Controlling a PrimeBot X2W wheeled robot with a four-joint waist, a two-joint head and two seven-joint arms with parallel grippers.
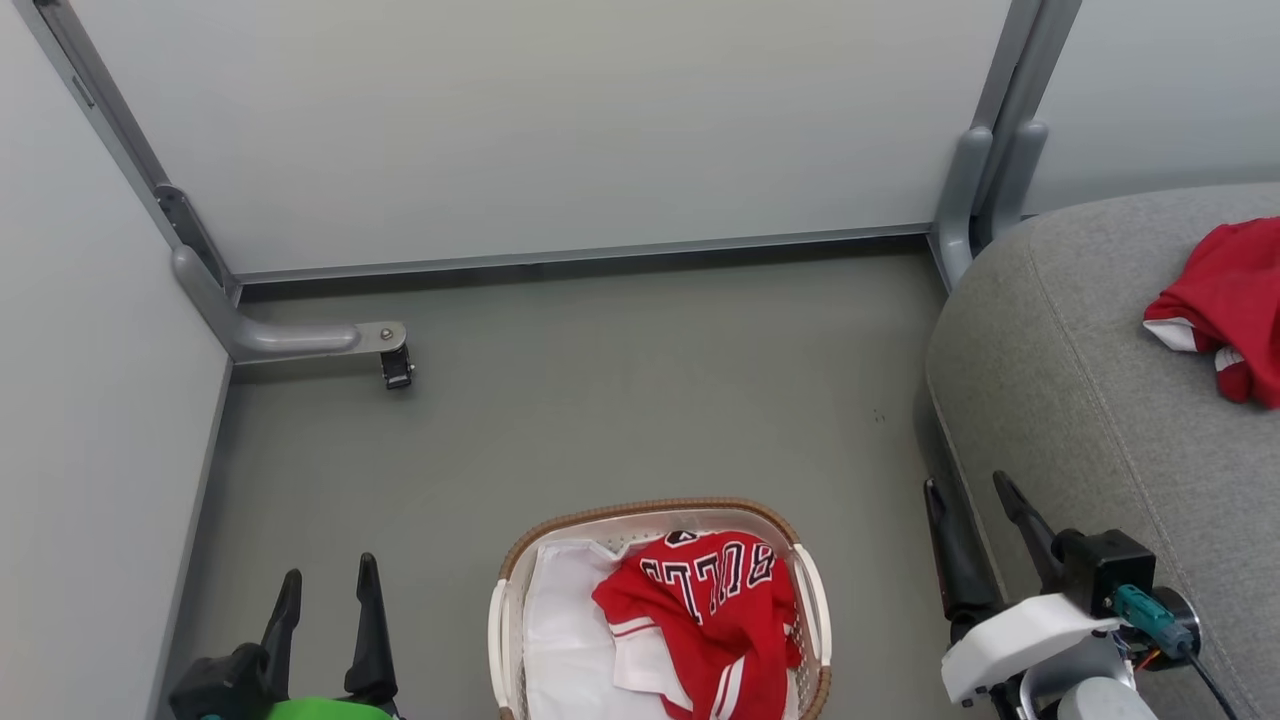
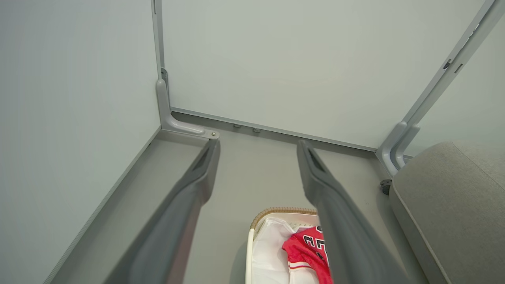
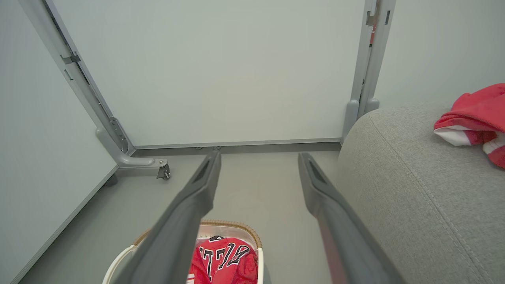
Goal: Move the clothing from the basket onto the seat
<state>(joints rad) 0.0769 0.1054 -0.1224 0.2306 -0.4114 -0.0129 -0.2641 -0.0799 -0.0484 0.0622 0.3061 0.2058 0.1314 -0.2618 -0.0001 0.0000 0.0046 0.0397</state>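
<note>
Lying in the basket [image 1: 655, 512], a lettered red garment [image 1: 710, 610] is being flanked by the left gripper [image 1: 330, 567] and right gripper [image 1: 966, 482], jaws spread and empty, another red garment [image 1: 1225, 300] lying toward the seat [image 1: 1080, 420]'s far edge.

Lettered red jersey [image 1: 710, 610] crumpled in white, brown-rimmed basket [image 1: 655, 510]; second red garment [image 1: 1225, 300] bunched on grey seat [image 1: 1080, 400].
</note>
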